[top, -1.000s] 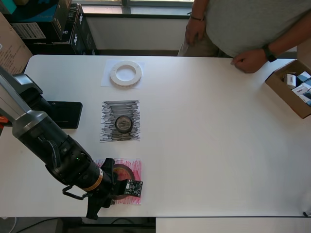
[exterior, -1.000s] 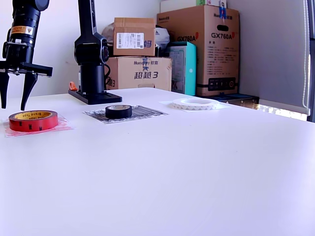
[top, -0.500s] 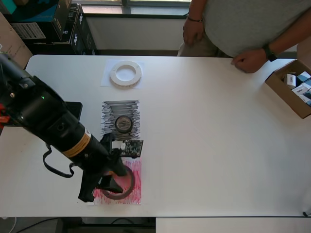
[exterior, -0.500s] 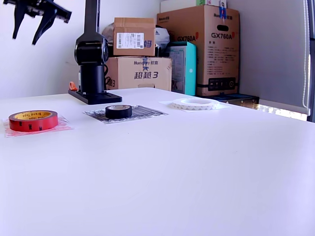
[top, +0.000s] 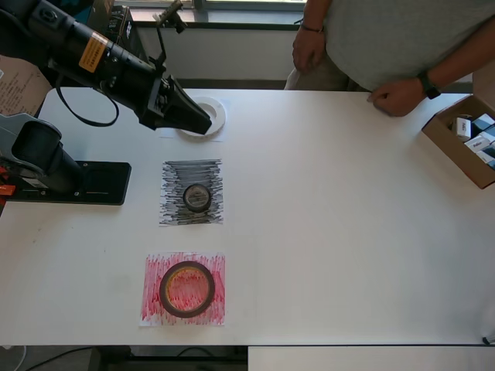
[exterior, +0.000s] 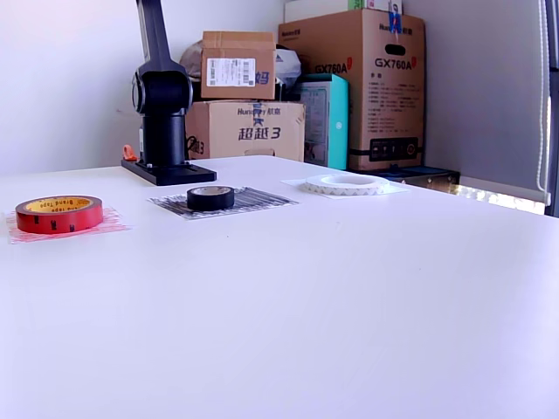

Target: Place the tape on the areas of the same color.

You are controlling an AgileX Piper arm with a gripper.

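Observation:
The reddish-brown tape (top: pixel 187 289) (exterior: pixel 58 212) lies flat on the red scribbled area (top: pixel 155 267) (exterior: pixel 109 225). Farther back, the small black tape (top: pixel 196 197) (exterior: pixel 210 197) rests on the black scribbled area (top: pixel 174 174) (exterior: pixel 262 201). The whitish tape (top: pixel 213 112) (exterior: pixel 347 183) lies on a white sheet, with part of it hidden in the overhead view by my gripper (top: pixel 197 120). The gripper hangs high above that roll and holds nothing. Its jaws overlap from above, so their gap does not show. It is out of the exterior view.
The arm's black base plate (top: pixel 77 183) and column (exterior: pixel 162 113) stand at the overhead view's left. A person's hand (top: pixel 398 97) rests on the far table edge. An open cardboard box (top: pixel 464 147) sits at the right edge. Stacked cartons (exterior: pixel 349 78) stand behind the table.
The gripper rose from beside the reddish-brown tape, left it on the red area, and swung up and back over the whitish tape. It left the exterior view.

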